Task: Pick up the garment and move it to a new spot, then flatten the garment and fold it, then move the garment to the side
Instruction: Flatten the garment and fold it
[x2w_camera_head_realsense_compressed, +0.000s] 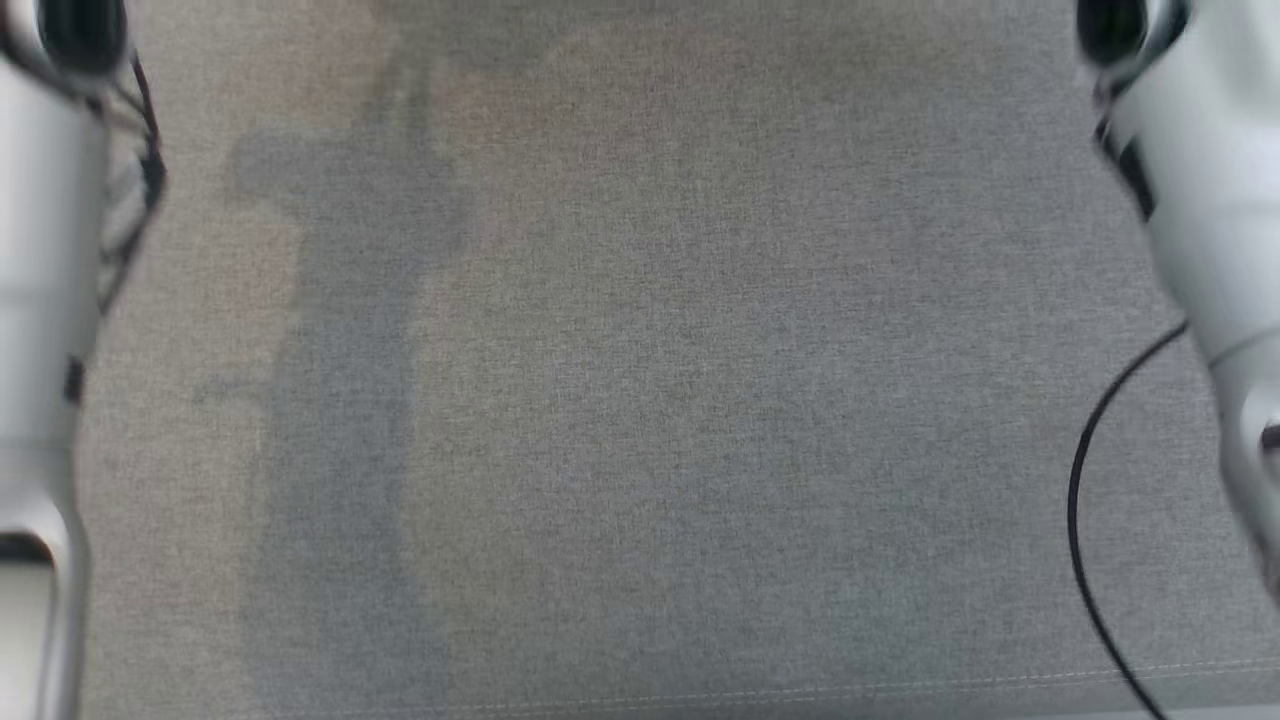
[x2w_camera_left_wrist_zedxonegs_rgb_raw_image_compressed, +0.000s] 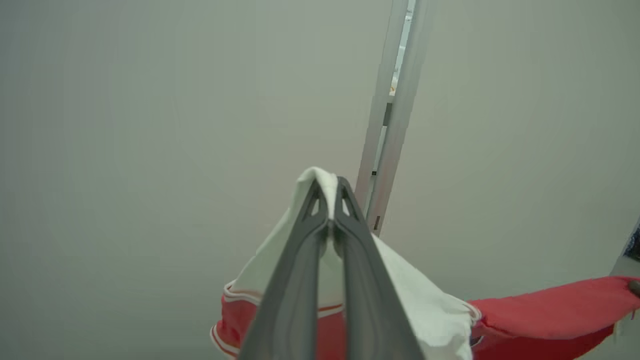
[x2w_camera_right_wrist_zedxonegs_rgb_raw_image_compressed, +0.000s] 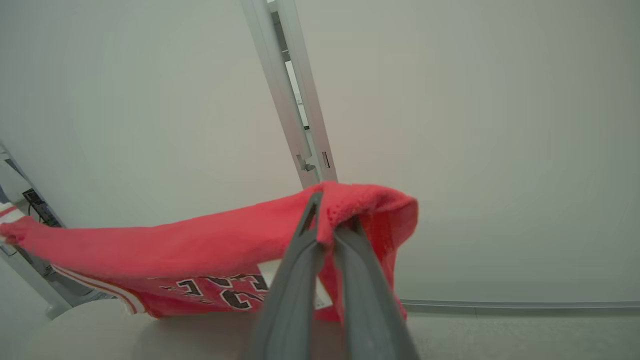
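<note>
The garment (x2w_camera_right_wrist_zedxonegs_rgb_raw_image_compressed: 200, 245) hangs stretched lengthwise between the arms, the left pincer (x2w_camera_left_wrist_zedxonegs_rgb_raw_image_compressed: 328, 187) clenched on its white end and the right pincer (x2w_camera_right_wrist_zedxonegs_rgb_raw_image_compressed: 332, 215) on its red end.

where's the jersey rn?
The jersey is held up, stretched between the two grippers: the left gripper pinches its white-trimmed edge, the right gripper a red fold, with the pale wall and door frame behind it in both wrist views.

Bare lab-like room; pale partition walls (x2w_camera_right_wrist_zedxonegs_rgb_raw_image_compressed: 475, 125); aluminium post (x2w_camera_right_wrist_zedxonegs_rgb_raw_image_compressed: 290, 100); grey fabric worktop (x2w_camera_head_realsense_compressed: 640, 400).
</note>
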